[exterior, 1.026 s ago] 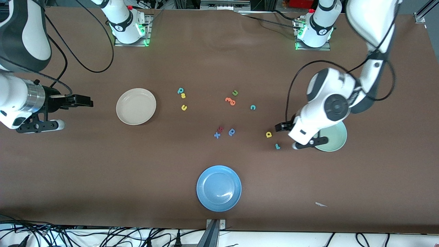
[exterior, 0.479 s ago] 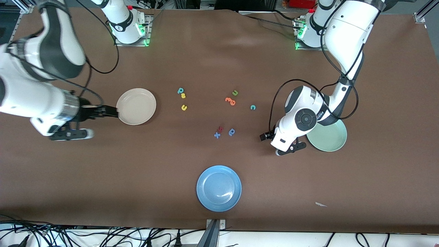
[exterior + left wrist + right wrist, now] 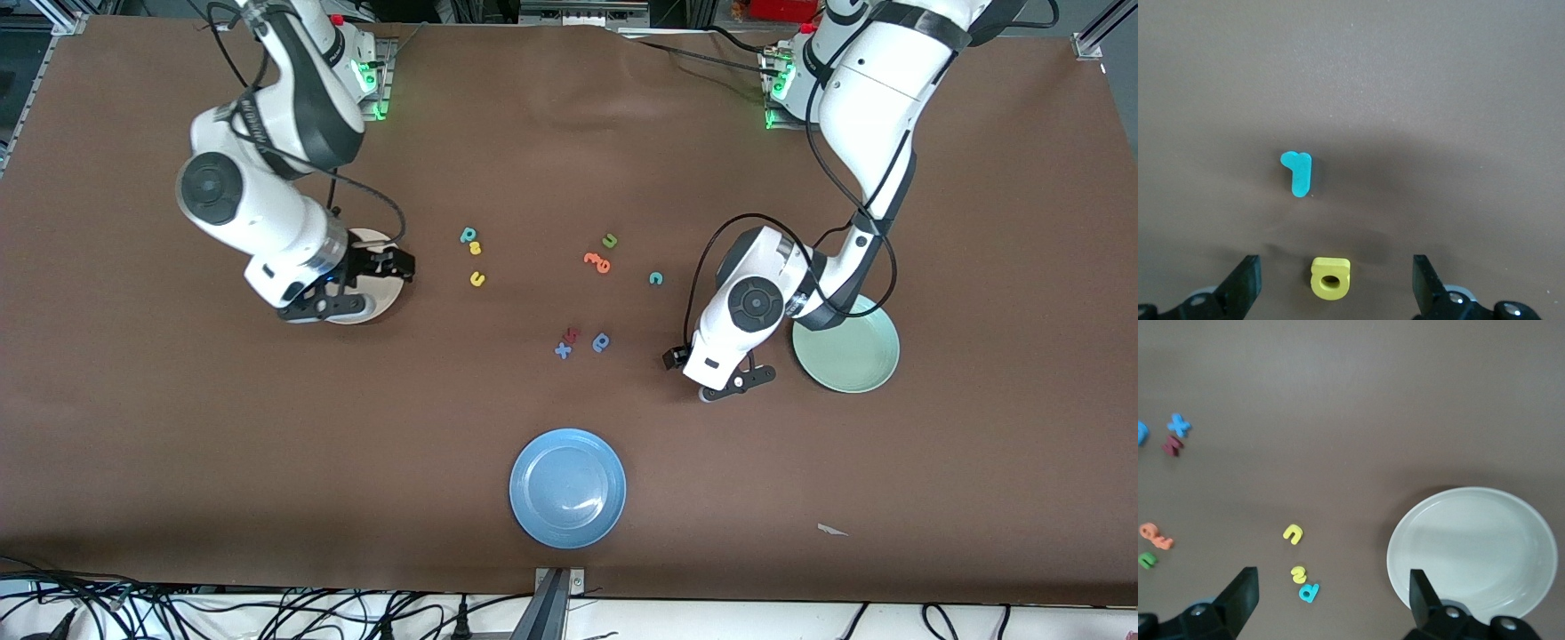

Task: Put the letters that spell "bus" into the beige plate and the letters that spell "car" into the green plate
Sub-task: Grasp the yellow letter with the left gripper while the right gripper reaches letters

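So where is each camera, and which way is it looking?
Front view: high across the table, facing both arms and the round blue plate.
Left wrist view: on the left arm, looking down at the teal toy r and yellow toy a; open left gripper shows.
Right wrist view: looking down at the round beige plate; open right gripper shows.
Front and right wrist views share that plate.

Two glossy white arms with dark grey joint bands and round grey caps on the joints. Black cables loop loosely off each one. Both bases glow green, each topped by a small red button. The fingers (image 3: 1245, 283) are black and wedge-shaped, with black mounts and pale screws.
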You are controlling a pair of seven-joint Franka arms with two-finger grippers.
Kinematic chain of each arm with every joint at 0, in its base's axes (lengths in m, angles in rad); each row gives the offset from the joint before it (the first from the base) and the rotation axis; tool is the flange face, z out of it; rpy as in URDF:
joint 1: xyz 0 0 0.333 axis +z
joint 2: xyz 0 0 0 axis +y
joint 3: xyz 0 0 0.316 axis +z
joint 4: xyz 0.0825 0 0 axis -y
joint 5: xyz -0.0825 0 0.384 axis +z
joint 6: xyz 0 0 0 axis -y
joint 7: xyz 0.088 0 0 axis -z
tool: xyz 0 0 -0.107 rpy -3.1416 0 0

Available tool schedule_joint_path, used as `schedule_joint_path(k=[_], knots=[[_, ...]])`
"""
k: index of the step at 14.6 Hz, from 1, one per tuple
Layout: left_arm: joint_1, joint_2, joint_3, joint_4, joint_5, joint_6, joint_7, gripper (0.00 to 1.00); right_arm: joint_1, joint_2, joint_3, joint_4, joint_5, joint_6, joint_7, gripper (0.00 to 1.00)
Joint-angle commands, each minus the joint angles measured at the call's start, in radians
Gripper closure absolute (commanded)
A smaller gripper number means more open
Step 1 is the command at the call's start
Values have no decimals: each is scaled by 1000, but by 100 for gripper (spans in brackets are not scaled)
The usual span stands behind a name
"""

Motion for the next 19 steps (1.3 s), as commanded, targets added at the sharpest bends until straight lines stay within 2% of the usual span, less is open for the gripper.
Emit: schedule_joint_path(k=[1,2,4,6,9,11,13,15,16,17,19], knots=[[-10,-1,7,-14,35,12,-29,3,-15,-53,68,-212,-4,211,41,0],[-12,-3,7,-24,35,14,-30,4,-15,-51,88,-274,-4,303,66,0],[-11,-9,2,-42,36,14,-30,11,-13,-51,125,-326,-4,350,115,0],[-9,-13,1,-62,36,32,-30,19,-9,-36,167,-332,-7,361,190,0],[-1,-24,1,-68,35,32,-29,35,60,45,173,-329,-47,468,280,1],[-1,-26,1,-68,35,31,-30,43,82,133,159,-323,-114,580,323,1],[0,-26,1,-68,35,31,-30,49,140,188,106,-322,-129,664,337,1],[2,-26,1,-68,35,31,-26,56,184,228,61,-306,-144,698,337,1],[2,-26,1,-70,35,31,-26,60,194,248,44,-299,-179,710,337,1],[2,-26,1,-74,35,32,-24,63,203,272,33,-281,-219,726,337,4],[3,-26,1,-74,35,32,-18,69,217,288,26,-267,-236,730,337,7]])
